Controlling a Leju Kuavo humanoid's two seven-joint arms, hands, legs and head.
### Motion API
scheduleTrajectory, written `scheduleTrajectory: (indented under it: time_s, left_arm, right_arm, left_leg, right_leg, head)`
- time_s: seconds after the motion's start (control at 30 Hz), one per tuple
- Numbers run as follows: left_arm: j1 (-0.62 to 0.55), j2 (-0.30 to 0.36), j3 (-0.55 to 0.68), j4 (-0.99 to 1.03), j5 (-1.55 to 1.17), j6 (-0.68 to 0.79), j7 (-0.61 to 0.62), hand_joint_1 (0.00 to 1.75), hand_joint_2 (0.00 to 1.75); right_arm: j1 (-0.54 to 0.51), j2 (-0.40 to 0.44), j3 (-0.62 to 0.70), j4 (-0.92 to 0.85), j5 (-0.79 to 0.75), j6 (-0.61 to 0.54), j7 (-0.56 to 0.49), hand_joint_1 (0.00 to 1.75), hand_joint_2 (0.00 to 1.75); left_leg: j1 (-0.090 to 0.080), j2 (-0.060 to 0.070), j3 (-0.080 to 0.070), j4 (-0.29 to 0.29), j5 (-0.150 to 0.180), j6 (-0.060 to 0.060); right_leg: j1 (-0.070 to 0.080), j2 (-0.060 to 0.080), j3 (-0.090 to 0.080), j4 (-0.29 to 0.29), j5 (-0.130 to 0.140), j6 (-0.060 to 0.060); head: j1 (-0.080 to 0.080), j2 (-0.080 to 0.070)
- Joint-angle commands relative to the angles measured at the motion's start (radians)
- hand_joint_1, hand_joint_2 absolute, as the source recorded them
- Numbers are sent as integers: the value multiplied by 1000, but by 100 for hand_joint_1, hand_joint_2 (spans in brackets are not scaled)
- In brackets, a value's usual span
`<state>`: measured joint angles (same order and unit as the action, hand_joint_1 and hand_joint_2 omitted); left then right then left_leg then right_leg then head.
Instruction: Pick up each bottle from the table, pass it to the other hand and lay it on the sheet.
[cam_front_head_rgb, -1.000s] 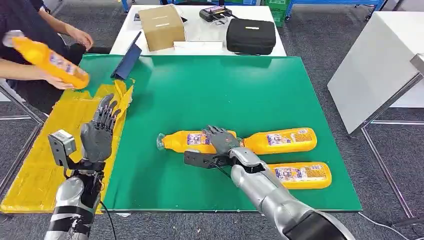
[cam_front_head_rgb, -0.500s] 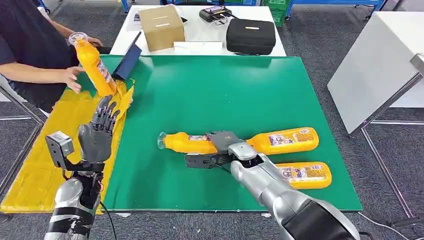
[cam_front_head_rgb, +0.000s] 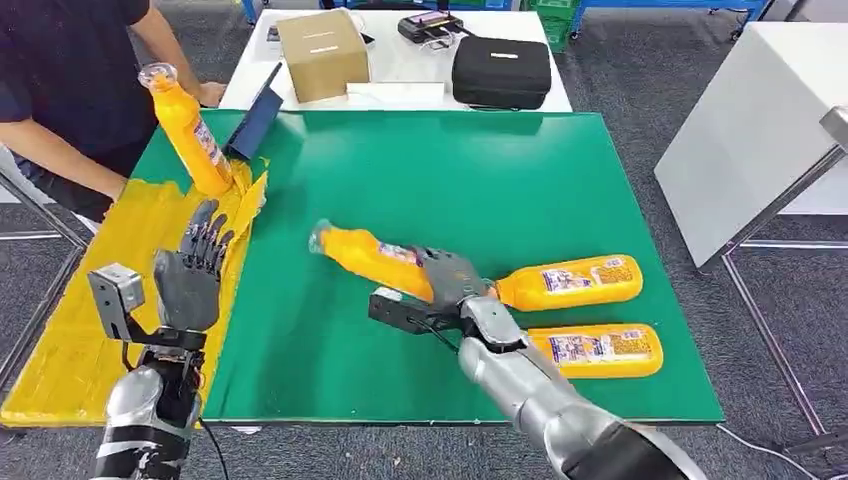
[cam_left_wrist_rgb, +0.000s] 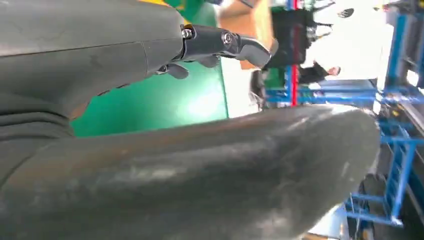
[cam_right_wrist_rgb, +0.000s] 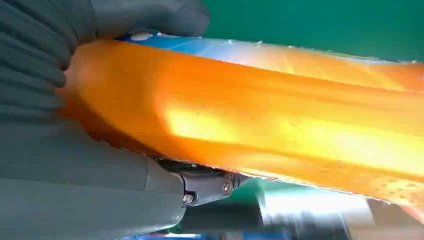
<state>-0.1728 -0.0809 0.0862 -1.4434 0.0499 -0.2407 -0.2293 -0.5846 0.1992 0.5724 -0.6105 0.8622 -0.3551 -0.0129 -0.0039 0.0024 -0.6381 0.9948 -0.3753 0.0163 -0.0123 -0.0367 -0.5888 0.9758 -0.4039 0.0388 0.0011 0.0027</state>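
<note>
The right hand (cam_front_head_rgb: 447, 277) has just lifted the orange plastic juice bottle (cam_front_head_rgb: 375, 257) off the green table mat (cam_front_head_rgb: 420, 180), fingers wrapped round its base, cap end tilted up and away. The handover comes next: the left hand (cam_front_head_rgb: 190, 270) waits empty, fingers spread, over the yellow sheet (cam_front_head_rgb: 80, 330).

Glossy orange plastic bottle (cam_front_head_rgb: 375, 258) (label shiny too), glossy green table (cam_front_head_rgb: 420, 180), crinkled yellow sheet (cam_front_head_rgb: 90, 300).

Two bottles (cam_front_head_rgb: 568, 283) on mat (cam_front_head_rgb: 420, 180), sheet (cam_front_head_rgb: 90, 300) left
</note>
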Motion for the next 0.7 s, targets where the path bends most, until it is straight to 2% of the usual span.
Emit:
scheduleTrajectory:
  time_s: [0.03,0.07,0.1,0.17,0.23,0.5,0.7]
  left_arm:
    - [44,-31,28,-42,48,18,38,0,0]
    - [54,-32,24,-50,48,23,43,0,0]
    - [66,-33,21,-60,52,25,44,0,175]
    - [92,-34,10,-81,65,18,50,0,175]
    - [115,-35,-6,-100,105,-14,47,0,175]
    - [176,-44,-141,-190,140,-72,37,0,175]
    - [177,-43,-146,-192,136,-70,38,0,175]
  right_arm:
    - [210,7,-175,-498,-93,11,-111,175,175]
    - [233,13,-171,-562,-104,13,-121,175,175]
    - [259,17,-161,-631,-133,31,-134,175,175]
    - [306,17,-122,-760,-150,37,-138,175,175]
    - [320,10,-74,-807,-159,52,-135,175,175]
    - [290,28,35,-711,-128,69,-128,175,175]
    - [288,23,32,-713,-128,70,-130,175,175]
  left_leg:
    - [2,-1,6,2,-7,-2]
    - [2,-3,3,1,-5,-2]
    - [1,-3,2,1,-4,-2]
    - [2,-1,2,3,-6,-2]
    - [2,1,0,3,-6,-2]
    - [1,1,-1,1,-4,-2]
    - [2,-1,0,1,-4,-2]
  right_leg:
    - [2,3,7,0,-6,-2]
    - [1,0,5,0,-5,-2]
    - [1,0,3,0,-5,-1]
    - [1,3,4,1,-6,-2]
    - [1,5,0,2,-5,-1]
    - [1,3,-1,0,-3,-1]
    - [1,3,1,-1,-4,-2]
  head:
    - [0,0]
    - [0,0]
    - [0,0]
    - [1,0]
    - [0,0]
    - [0,0]
    - [0,0]
